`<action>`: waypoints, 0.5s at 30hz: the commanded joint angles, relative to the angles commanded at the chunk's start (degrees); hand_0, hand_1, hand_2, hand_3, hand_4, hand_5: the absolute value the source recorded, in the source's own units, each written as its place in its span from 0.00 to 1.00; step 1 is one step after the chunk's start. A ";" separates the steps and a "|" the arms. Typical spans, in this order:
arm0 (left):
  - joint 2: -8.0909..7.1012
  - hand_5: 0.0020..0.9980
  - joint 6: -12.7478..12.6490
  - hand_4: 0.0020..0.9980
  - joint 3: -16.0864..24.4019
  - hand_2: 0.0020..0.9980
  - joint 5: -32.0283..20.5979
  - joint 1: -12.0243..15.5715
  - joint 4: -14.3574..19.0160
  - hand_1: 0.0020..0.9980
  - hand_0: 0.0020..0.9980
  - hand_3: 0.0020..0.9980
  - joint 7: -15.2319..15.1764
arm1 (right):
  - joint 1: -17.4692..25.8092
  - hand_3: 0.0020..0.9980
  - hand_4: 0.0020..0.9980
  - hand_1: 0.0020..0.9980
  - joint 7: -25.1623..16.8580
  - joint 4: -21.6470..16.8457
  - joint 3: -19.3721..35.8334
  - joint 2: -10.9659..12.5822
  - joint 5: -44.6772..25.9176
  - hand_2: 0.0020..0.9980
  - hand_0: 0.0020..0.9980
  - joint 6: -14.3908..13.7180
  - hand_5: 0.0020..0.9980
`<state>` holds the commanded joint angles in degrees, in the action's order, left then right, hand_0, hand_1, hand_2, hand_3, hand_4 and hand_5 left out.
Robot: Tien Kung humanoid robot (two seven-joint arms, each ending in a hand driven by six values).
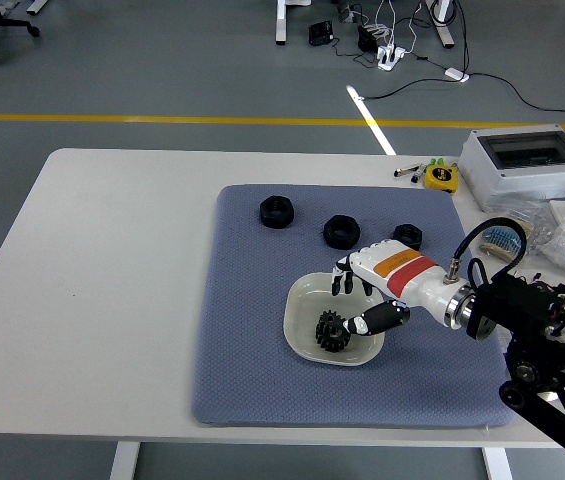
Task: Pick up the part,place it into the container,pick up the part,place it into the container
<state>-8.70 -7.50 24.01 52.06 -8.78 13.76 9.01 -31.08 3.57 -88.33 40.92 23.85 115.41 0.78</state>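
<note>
Hovering over white shallow bowl point(300, 312) at mat centre: white robot right hand with orange and red bands point(367, 297), fingers loosely spread, holding nothing. Black toothed gear part point(331, 331) resting inside bowl, just at 7 o'clock from thumb tip, whether touching thumb cannot tell. Lying on blue-grey textured mat point(252, 340) at 12 o'clock from bowl: three black hex nut parts, left one point(275, 211), middle one point(341, 231), right one point(408, 235) partly hidden behind hand. Sitting on white table point(112, 260) at 2 o'clock from mat: yellow tape measure point(441, 176), grey plastic enclosure box with clear lid point(527, 164), clear bags of small items point(552, 240). No readable writing on bands, box or tape measure at this size.
</note>
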 joint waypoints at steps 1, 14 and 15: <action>0.01 0.63 -0.01 0.67 -0.01 0.66 -0.02 -0.01 -0.01 0.65 0.70 0.58 -0.01 | 0.07 0.51 0.88 0.35 0.09 -0.25 0.33 0.03 -0.83 0.49 0.12 -1.29 0.37; 0.20 0.63 -0.25 0.67 0.02 0.66 0.06 -0.44 -0.05 0.65 0.70 0.58 -0.03 | 2.00 0.71 0.99 0.64 -13.63 0.07 -0.16 -0.41 -31.57 0.74 0.52 -24.11 0.51; 0.19 0.63 -0.25 0.67 0.06 0.66 0.12 -0.44 -0.05 0.65 0.70 0.58 -0.02 | 2.17 0.71 0.99 0.64 -14.89 0.11 0.37 -0.44 -33.81 0.74 0.52 -24.57 0.51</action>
<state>-8.51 -7.75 24.07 52.18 -9.22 13.71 8.99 -28.91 -11.33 -88.22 41.28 23.41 81.60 -23.78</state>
